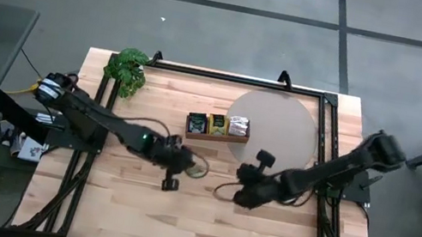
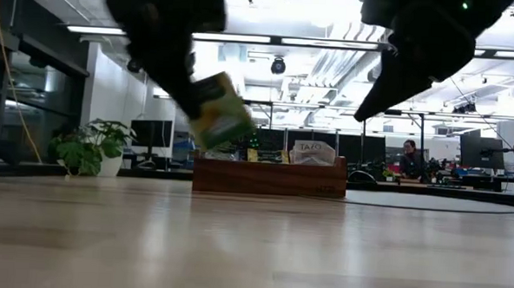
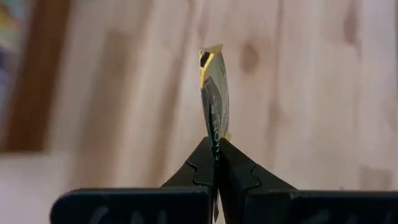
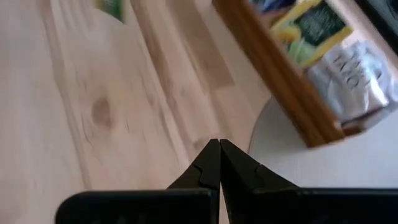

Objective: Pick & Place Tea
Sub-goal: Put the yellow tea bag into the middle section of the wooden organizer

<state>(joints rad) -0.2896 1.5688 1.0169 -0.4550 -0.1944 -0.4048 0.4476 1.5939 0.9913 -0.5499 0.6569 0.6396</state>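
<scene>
Here the left gripper [image 3: 217, 163] has its two fingers pressed together on the lower edge of a yellow-green tea sachet [image 3: 214, 93], and the sachet stands out beyond the fingertips, seen edge-on in the left wrist view so that its long axis runs straight on from the fingers. In the low view the same sachet [image 2: 219, 112] hangs clear of the table, tilted, with its lower corner pointing down toward the wood and its upper part lost behind the dark blurred arm. From above, the sachet [image 1: 197, 167] shows only as a small pale patch just in front of the wooden tray [image 1: 216, 136], on the side nearer the left arm, and its print cannot be read in any view. The tray stands partly on a round grey mat [image 1: 284, 123], and its three compartments hold further sachets: dark ones at the end toward the plant [image 1: 128, 69], yellow-green ones in the middle, silver-grey ones [image 4: 354, 74] at the end over the mat. How many lie in each compartment cannot be told, since they overlap. The right gripper [image 4: 219, 163] has its fingers closed on nothing, above bare wood in front of the tray's mat-side end. In the low view both arms are cut off by the upper edge, and a seated person [image 2: 410, 155] shows far behind the tray.
</scene>
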